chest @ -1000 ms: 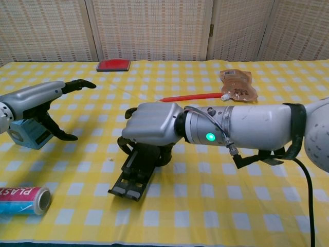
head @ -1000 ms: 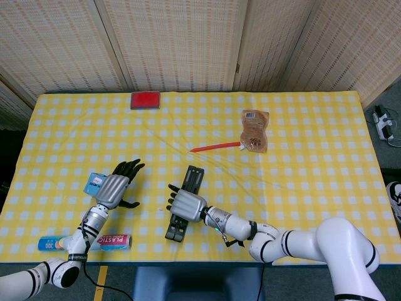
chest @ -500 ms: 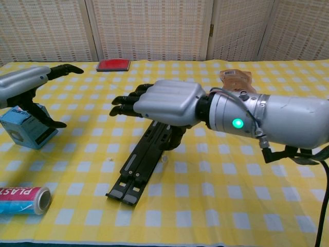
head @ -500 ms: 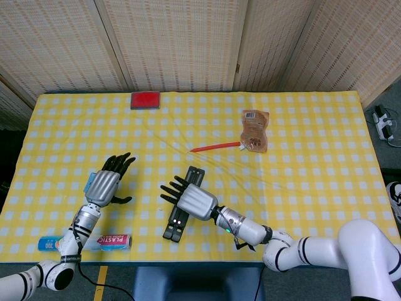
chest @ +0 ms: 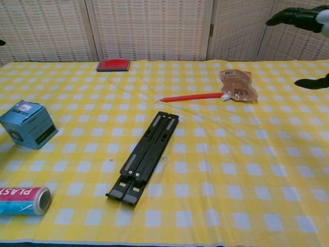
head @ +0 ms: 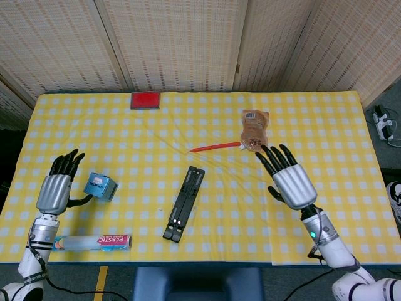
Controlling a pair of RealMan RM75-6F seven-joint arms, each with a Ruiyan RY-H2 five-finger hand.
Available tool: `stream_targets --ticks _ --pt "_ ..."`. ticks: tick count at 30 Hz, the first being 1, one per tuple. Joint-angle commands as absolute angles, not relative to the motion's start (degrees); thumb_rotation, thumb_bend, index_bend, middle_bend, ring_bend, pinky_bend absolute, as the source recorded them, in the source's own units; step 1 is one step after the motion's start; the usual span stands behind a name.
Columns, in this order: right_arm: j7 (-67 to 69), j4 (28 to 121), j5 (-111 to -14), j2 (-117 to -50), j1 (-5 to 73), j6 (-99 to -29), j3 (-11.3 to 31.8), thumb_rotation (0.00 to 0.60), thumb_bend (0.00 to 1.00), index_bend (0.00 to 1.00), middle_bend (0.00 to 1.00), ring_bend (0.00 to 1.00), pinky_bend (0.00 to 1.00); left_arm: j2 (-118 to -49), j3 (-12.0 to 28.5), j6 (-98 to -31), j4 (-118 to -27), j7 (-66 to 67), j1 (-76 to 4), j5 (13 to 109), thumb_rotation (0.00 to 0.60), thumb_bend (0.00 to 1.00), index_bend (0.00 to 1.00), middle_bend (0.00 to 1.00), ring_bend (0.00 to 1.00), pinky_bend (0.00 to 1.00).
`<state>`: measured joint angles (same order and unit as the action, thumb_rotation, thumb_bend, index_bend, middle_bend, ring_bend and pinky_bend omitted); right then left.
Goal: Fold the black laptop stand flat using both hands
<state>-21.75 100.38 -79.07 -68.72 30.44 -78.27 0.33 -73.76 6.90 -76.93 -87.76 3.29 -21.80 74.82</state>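
The black laptop stand (head: 185, 202) (chest: 146, 156) lies folded flat on the yellow checked tablecloth, near the table's front middle, with neither hand touching it. My left hand (head: 55, 190) hovers open at the far left, its fingers spread, beside the blue box. My right hand (head: 289, 179) is raised open at the right, well away from the stand. In the chest view only the dark fingertips (chest: 293, 15) of the right hand show at the top right corner.
A blue box (head: 100, 186) (chest: 29, 125) sits left of the stand. A tube labelled PLASTIC (head: 94, 241) (chest: 23, 199) lies at the front left. A red pen (head: 216, 147) and a brown pouch (head: 255, 130) lie behind the stand; a red card (head: 145, 100) is at the far edge.
My right hand has lifted off the stand and swung far to the right. The left hand has drawn back to the left edge. The stand now lies flat and uncovered.
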Motion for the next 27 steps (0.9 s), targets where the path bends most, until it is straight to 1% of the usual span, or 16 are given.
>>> stream_targets --ticks 1,5,8,14,19,27 --pt "-15.74 99.66 -78.94 -65.63 24.49 -82.77 -1.75 0.6 0.31 0.0 0.07 0.09 0.07 -71.35 5.28 -79.67 -88.91 1.98 -18.67 75.78 0.6 0.18 0.02 0.04 0.02 0.0" --pt "-8.71 97.54 -79.34 -64.45 18.68 -87.45 -2.76 0.6 0.3 0.0 0.07 0.09 0.07 -68.67 3.42 -83.49 -91.29 0.83 -14.31 76.49 0.6 0.18 0.02 0.04 0.02 0.0" --pt "-3.77 96.14 -80.28 -63.89 15.16 -89.44 -3.93 0.6 0.3 0.0 0.07 0.09 0.07 -67.48 1.85 -85.92 -92.11 -0.58 -11.65 78.26 0.6 0.18 0.02 0.04 0.02 0.0" --pt "2.39 94.01 -81.94 -63.7 10.15 -92.66 -4.64 0.6 0.3 0.0 0.07 0.09 0.08 -67.7 -0.05 -89.8 -90.94 -3.68 -7.92 81.76 0.6 0.18 0.02 0.04 0.02 0.0" --pt "5.85 93.21 -83.81 -63.56 8.15 -92.83 -4.76 0.6 0.31 0.0 0.07 0.09 0.07 -67.86 -0.66 -91.24 -90.13 -4.69 -6.28 83.77 0.6 0.18 0.02 0.04 0.02 0.0" --pt "6.0 92.8 -84.9 -63.54 7.52 -90.73 -3.54 0.6 0.3 0.0 0.07 0.09 0.07 -68.27 -0.28 -89.93 -89.52 -4.92 -5.77 84.15 0.6 0.18 0.02 0.04 0.02 0.0"
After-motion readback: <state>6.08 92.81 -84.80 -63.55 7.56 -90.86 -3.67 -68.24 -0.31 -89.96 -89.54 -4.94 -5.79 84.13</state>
